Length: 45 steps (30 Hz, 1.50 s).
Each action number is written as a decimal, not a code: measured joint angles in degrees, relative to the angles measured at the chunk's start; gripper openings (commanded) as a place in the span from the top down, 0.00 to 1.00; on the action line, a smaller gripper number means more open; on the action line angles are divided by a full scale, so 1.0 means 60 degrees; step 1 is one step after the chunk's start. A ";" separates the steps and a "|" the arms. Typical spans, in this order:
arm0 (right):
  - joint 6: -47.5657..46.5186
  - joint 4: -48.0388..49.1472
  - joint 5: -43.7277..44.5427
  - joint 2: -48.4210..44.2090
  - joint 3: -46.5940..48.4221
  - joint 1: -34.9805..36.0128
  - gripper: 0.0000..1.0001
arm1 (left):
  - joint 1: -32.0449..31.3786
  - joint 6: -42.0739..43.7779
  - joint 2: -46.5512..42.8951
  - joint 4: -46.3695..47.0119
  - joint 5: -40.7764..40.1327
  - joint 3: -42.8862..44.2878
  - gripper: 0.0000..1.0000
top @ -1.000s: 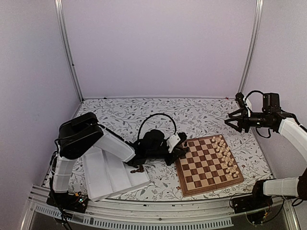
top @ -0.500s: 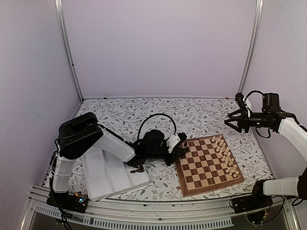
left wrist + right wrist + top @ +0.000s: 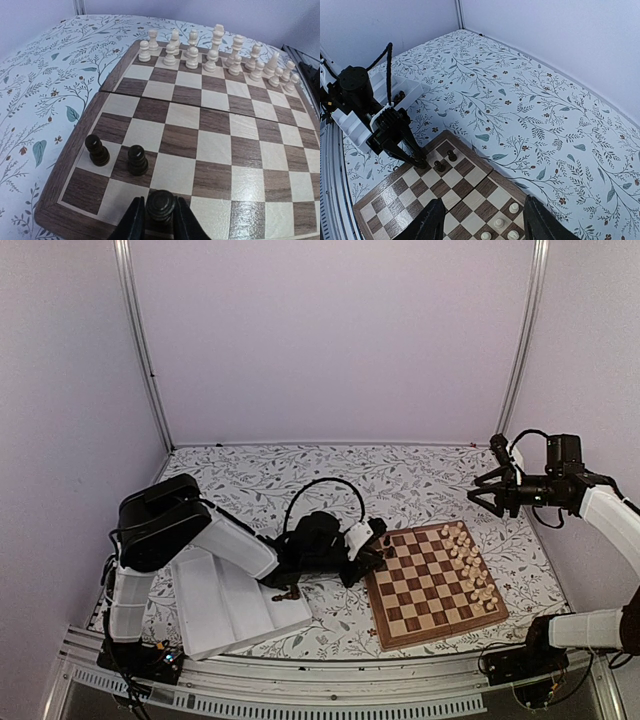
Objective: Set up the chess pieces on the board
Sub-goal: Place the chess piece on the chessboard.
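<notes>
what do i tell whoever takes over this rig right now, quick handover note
Left gripper: low at the board, fingers either side of a dark piece on the edge row nearest it; cannot tell if it is gripped or freed.
Right gripper: open, empty, raised off to the side of the board.
Done: cream pieces stand in two rows along the opposite edge; two more dark pieces stand on squares near the left gripper.
Left: the remaining dark pieces, some visible in the white tray, need placing on the dark side.
</notes>
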 measured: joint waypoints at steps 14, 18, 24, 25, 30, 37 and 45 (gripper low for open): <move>-0.0036 -0.0055 -0.0007 0.0018 0.0000 0.0000 0.44 | -0.0004 -0.0007 0.0000 -0.0106 0.0058 0.0000 0.79; -0.0040 -0.0055 -0.0007 0.0018 0.0000 0.0000 0.43 | -0.0004 -0.0007 0.0000 -0.0124 0.0138 0.0000 0.79; -0.0044 -0.0058 -0.0007 0.0018 0.0000 0.0000 0.43 | -0.0022 -0.0007 0.0000 -0.0127 0.0237 0.0000 0.75; -0.0047 -0.0058 -0.0007 0.0018 0.0000 0.0000 0.43 | -0.0022 -0.0018 0.0000 -0.0127 0.0233 0.0000 0.74; -0.0051 -0.0062 -0.0007 0.0018 0.0000 0.0000 0.43 | -0.0022 -0.0084 -0.0018 -0.0240 0.0066 0.0000 0.66; -0.0084 -0.0073 -0.0011 0.0018 0.0000 0.0000 0.43 | -0.0087 0.0299 -0.1439 -0.1432 -0.0404 -0.0404 0.56; -0.0157 -0.0109 -0.0073 0.0015 0.0000 0.0000 0.43 | -0.0208 0.0481 -0.5351 -0.5082 -0.2087 -0.0725 0.55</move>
